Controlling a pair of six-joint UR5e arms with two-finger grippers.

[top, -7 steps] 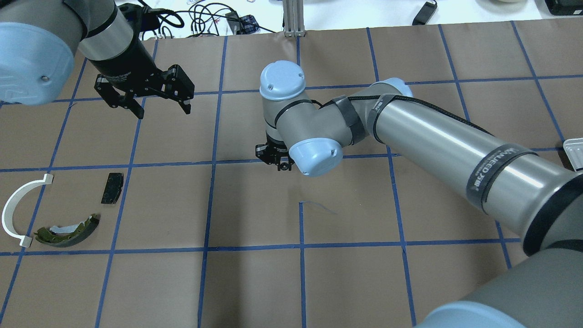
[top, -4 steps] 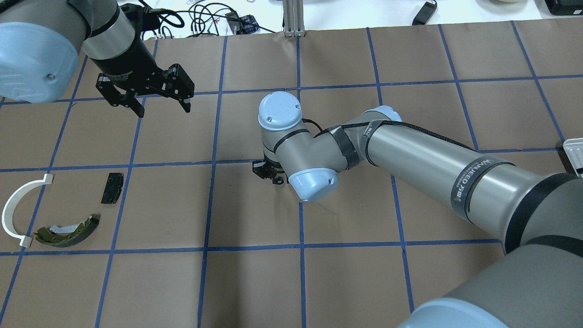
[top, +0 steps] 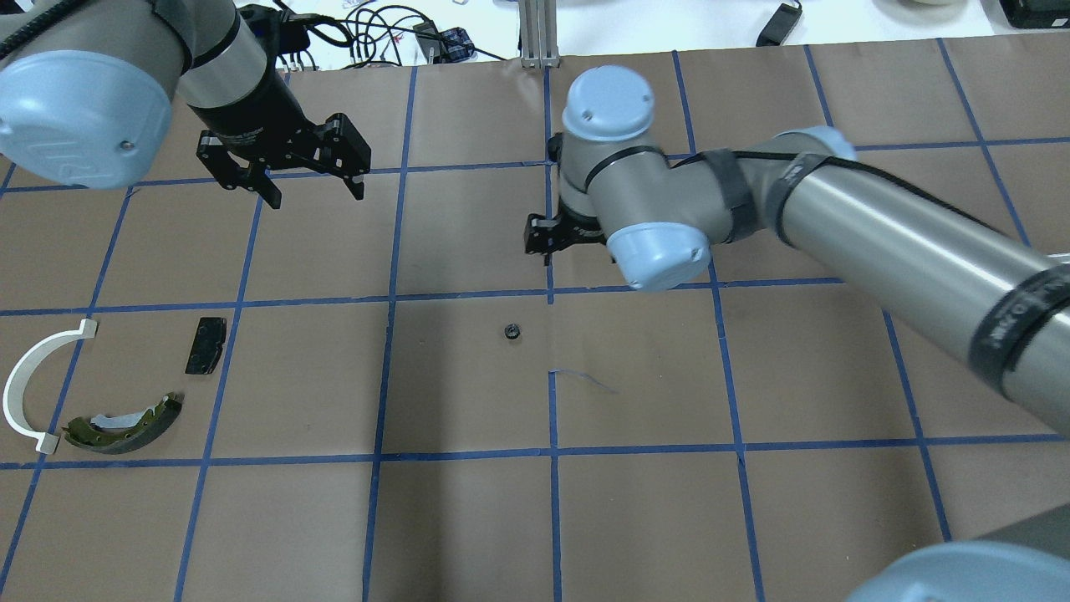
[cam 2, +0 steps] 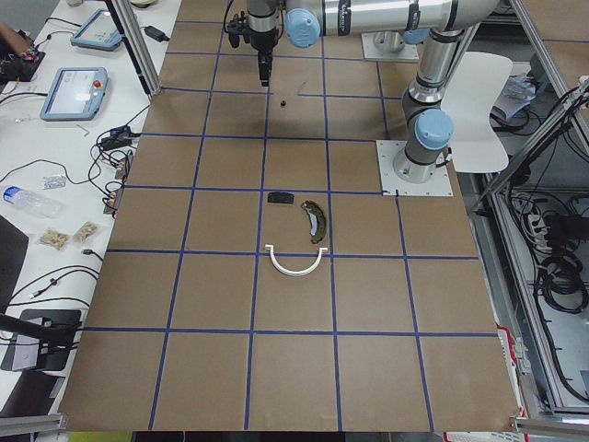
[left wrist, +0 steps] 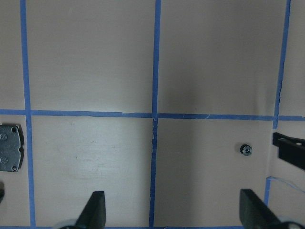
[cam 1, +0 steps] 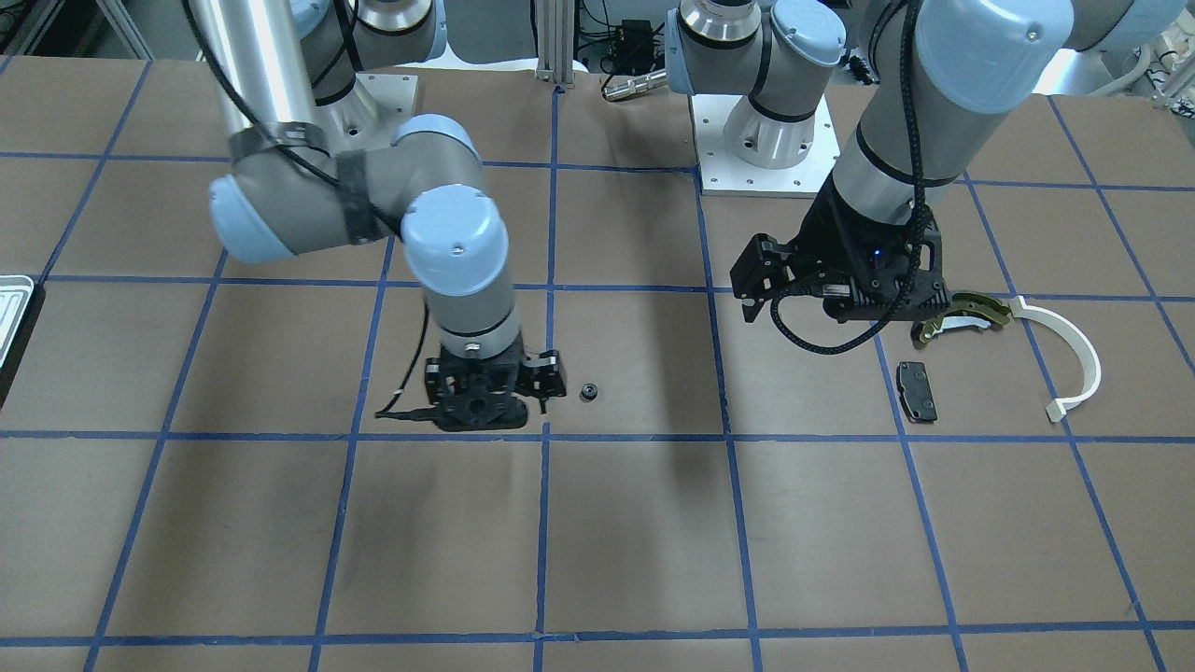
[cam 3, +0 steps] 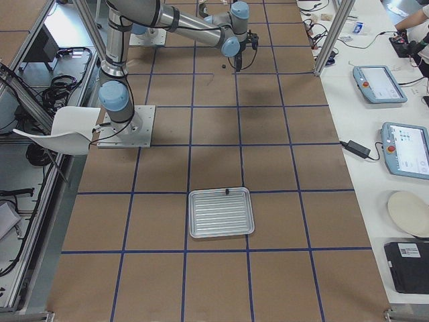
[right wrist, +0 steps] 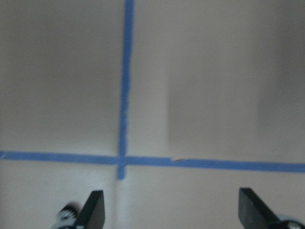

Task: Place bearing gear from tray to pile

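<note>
The bearing gear (top: pixel 512 332) is a small black toothed ring lying alone on the brown table; it also shows in the front view (cam 1: pixel 589 392) and the left wrist view (left wrist: pixel 246 150). My right gripper (top: pixel 543 238) is open and empty, beside the gear and apart from it (cam 1: pixel 492 413). My left gripper (top: pixel 316 194) is open and empty, held above the table. The pile lies far left: olive brake shoe (top: pixel 125 422), white arc (top: pixel 25 385), black pad (top: pixel 206 344). The ribbed tray (cam 3: pixel 221 235) sits far to the right.
Blue tape lines grid the brown table cover. A small dark part (cam 3: pixel 228 192) sits at the tray's far rim. Cables and devices lie on the white bench (top: pixel 376 33) beyond the table's far edge. An aluminium post (top: pixel 535 33) stands at the far edge.
My right gripper came down to the table, let go of the gear and drew away toward the far side. The gear now lies bare. My left gripper shifted slightly right.
</note>
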